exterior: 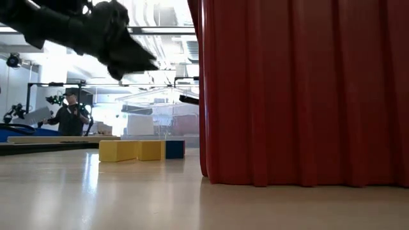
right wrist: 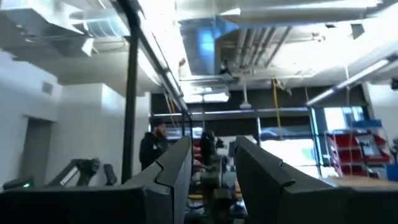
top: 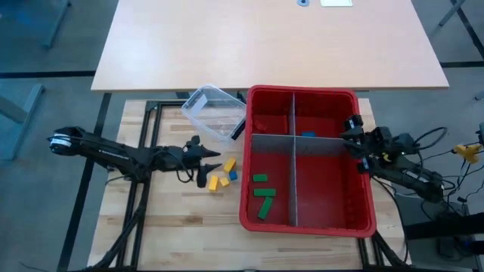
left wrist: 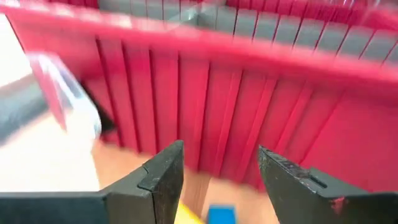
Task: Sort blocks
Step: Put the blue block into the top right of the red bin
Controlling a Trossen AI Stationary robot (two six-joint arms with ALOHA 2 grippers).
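Observation:
Yellow blocks [top: 214, 182] and a blue block [top: 233, 175] lie flat on the table just left of the red bin [top: 363, 219]. In the low view they stand in a row: yellow [exterior: 118, 151], blue [exterior: 174, 149]. Three green blocks [top: 264, 193] lie in the bin's near-left compartment and a blue block [top: 308, 134] in a far one. My left gripper [left wrist: 221, 152] hovers open above the loose blocks, facing the bin's left wall; a blue block [left wrist: 221, 214] shows below its fingers. My right gripper [right wrist: 212, 146] is mostly closed over the bin's right wall [top: 352, 134], tipped upward, holding nothing.
A clear plastic tub [top: 215, 112] lies tilted at the bin's far-left corner. Grey divider panels [top: 293, 181] split the bin into compartments. A light tabletop [top: 265, 38] stands beyond the work table. People stand in the room behind [exterior: 70, 115].

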